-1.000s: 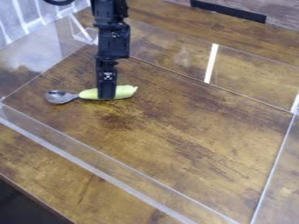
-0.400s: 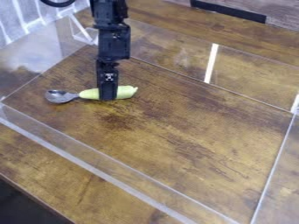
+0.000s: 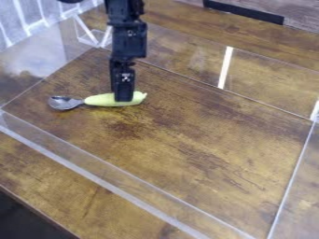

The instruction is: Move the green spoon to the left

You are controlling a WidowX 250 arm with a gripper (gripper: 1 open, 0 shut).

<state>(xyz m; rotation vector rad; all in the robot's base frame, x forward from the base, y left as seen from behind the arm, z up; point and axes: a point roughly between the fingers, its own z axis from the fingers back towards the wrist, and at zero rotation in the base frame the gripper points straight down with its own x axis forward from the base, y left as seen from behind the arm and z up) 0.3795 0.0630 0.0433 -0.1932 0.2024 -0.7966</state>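
- The counter [image 3: 187,149] is the largest thing in view: dark brown wood with a streaked, worn grain and a glossy finish that throws back a bright strip of light toward the upper right.
- A low clear barrier [image 3: 149,203], plastic or glass by its look, frames the work area; its thin transparent walls run along the near edge, up the left side and down the right side, catching pale reflections.
- The black robot arm [image 3: 125,28] comes down from the top of the picture, boxy and matte, pointing steeply downward.
- Its end effector [image 3: 122,91] is slim and black with a small white mark on the front. It sits directly over the spoon's handle and hides the middle of it. Seen from this side, the gap between the fingers is not clear, but they stand spread wide, and they are not gripping the spoon.
- The green spoon [image 3: 100,100] lies flat on the wood in the left part of the enclosed area, well clear of the walls. Its chunky yellow-green handle points right, and its shiny silver bowl points left.
- Nothing else lies near the spoon.
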